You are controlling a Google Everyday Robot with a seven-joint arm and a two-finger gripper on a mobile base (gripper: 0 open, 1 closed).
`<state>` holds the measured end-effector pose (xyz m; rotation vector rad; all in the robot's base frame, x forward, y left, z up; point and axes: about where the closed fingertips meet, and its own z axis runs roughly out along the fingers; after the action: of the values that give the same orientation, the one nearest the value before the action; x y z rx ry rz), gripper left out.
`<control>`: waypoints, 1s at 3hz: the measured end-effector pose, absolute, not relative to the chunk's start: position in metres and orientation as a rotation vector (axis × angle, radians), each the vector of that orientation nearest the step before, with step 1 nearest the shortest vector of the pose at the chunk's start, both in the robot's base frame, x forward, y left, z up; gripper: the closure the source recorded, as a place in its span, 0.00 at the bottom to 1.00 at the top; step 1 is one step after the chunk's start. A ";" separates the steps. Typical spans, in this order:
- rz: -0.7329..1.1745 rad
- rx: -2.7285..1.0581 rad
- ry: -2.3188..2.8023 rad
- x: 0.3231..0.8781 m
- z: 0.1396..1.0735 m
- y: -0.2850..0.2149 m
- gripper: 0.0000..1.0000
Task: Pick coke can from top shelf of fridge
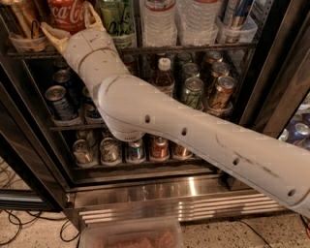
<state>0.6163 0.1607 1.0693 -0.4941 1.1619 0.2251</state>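
Flanking coke can [68,13] (top shelf [193,47]): spread jaws.

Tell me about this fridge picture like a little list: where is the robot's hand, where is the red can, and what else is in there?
place: fridge full of drinks
gripper: up at the top shelf, right at the coke can
coke can: red, upright, near the shelf's left end
arm: white, reaching from lower right to upper left
next to the coke can: green-and-white can, then water bottles
middle shelf: cans and a white-capped bottle
floor: clear plastic tub in front
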 end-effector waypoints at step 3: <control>0.231 -0.457 1.173 0.621 1.091 0.159 0.33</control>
<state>0.6211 0.1595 1.0914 -0.4572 1.1729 0.2310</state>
